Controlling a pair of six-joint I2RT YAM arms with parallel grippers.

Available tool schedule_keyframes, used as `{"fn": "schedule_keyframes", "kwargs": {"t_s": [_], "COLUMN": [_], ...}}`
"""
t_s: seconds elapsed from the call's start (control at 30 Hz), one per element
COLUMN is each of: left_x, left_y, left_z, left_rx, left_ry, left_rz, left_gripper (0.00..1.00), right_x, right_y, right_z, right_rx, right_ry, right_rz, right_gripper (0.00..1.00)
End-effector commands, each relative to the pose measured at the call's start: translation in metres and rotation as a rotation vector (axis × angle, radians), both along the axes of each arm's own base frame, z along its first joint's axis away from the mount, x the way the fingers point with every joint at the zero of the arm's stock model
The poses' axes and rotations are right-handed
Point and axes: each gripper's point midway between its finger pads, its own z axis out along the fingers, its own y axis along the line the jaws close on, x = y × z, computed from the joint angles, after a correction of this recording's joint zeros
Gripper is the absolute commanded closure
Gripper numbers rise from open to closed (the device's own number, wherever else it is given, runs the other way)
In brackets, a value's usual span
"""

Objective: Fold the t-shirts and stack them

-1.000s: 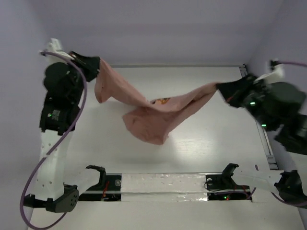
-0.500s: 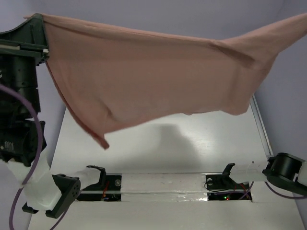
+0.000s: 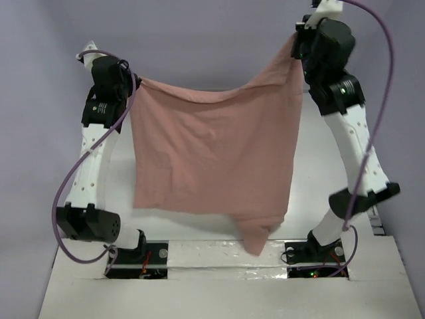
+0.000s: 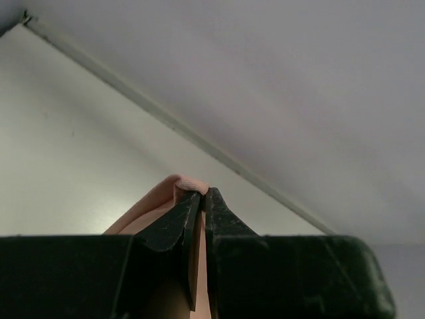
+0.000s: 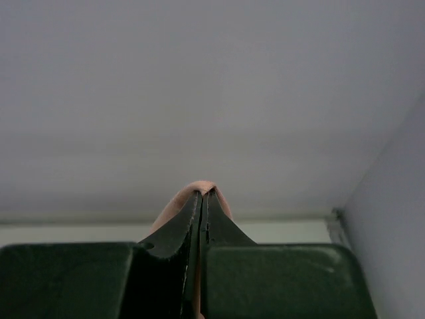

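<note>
Above the white desk [image 3: 317, 166], the left hand [image 4: 202, 193] pinches one top corner of the dusty-pink short-sleeved fabric t-shirt [image 3: 212, 153], hanging spread; the right hand [image 5: 201, 193] clamps the other. Light and limp, it probably handles best by corners.

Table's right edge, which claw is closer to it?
Right. The right claw, shut on one corner of the pink t-shirt, is up high on the side of the table's right edge; the left claw pinches the opposite corner, across the spread shirt.

A white bench [image 3: 219, 299] is enclosed by plain lavender walls [image 3: 212, 40] — soft, even light is cast throughout.
</note>
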Motion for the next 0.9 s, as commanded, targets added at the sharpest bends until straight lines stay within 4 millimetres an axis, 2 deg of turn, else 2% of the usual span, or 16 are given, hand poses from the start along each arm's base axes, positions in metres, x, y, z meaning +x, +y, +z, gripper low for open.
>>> {"fn": "schedule_keyframes", "kwargs": {"t_s": [0.0, 0.03, 0.07, 0.13, 0.17, 0.23, 0.27, 0.4, 0.53, 0.6, 0.63, 0.67, 0.73, 0.77, 0.83, 0.87], "left_x": [0.011, 0.031, 0.042, 0.058, 0.068, 0.065, 0.061, 0.037, 0.014, 0.015, 0.013, 0.011, 0.008, 0.005, 0.001, -0.007], "left_y": [0.008, 0.005, 0.003, -0.004, -0.007, -0.01, -0.012, -0.008, 0.004, 0.005, 0.012, 0.014, 0.014, 0.015, 0.016, 0.016], "left_z": [0.042, 0.037, 0.035, 0.038, 0.063, 0.11, 0.126, 0.189, 0.213, 0.202, 0.198, 0.175, 0.151, 0.103, 0.06, 0.014], "left_rx": [-0.02, -0.025, -0.029, -0.046, -0.053, -0.062, -0.067, -0.075, -0.067, -0.045, -0.024, -0.007, 0.04, 0.045, 0.063, 0.06], "left_ry": [-0.152, -0.137, -0.131, -0.114, -0.162, -0.268, -0.305, -0.453, -0.538, -0.509, -0.502, -0.452, -0.448, -0.362, -0.295, -0.22], "left_rz": [0.002, -0.005, -0.012, -0.042, -0.053, -0.074, -0.085, -0.111, -0.119, -0.131, -0.115, -0.106, -0.109, -0.107, -0.105, -0.107], "left_gripper": [1.0, 1.0, 1.0, 1.0, 1.0, 1.0, 1.0, 1.0, 1.0, 1.0, 1.0, 1.0, 1.0, 1.0, 1.0, 1.0], "right_x": [0.036, 0.071, 0.077, 0.081, 0.093, 0.08, 0.062, 0.012, -0.016, -0.017, -0.034, -0.013, -0.015, -0.022, -0.03, -0.048], "right_y": [-0.01, -0.012, -0.037, -0.043, -0.05, -0.053, -0.061, -0.067, -0.065, -0.06, -0.059, -0.056, -0.05, -0.05, -0.048, -0.048], "right_z": [-0.025, -0.05, -0.036, -0.013, -0.018, 0.013, 0.041, 0.1, 0.108, 0.087, 0.087, 0.044, 0.006, -0.036, -0.084, -0.097], "right_rx": [0.182, 0.181, 0.209, 0.266, 0.268, 0.278, 0.284, 0.295, 0.294, 0.295, 0.305, 0.31, 0.323, 0.33, 0.341, 0.348], "right_ry": [0.1, 0.155, 0.111, 0.037, 0.042, -0.049, -0.131, -0.3, -0.301, -0.207, -0.193, -0.075, -0.005, 0.062, 0.166, 0.183], "right_rz": [0.131, 0.12, 0.092, 0.13, 0.121, 0.14, 0.14, 0.177, 0.214, 0.23, 0.24, 0.233, 0.258, 0.249, 0.243, 0.248], "right_gripper": [1.0, 1.0, 1.0, 1.0, 1.0, 1.0, 1.0, 1.0, 1.0, 1.0, 1.0, 1.0, 1.0, 1.0, 1.0, 1.0]}}
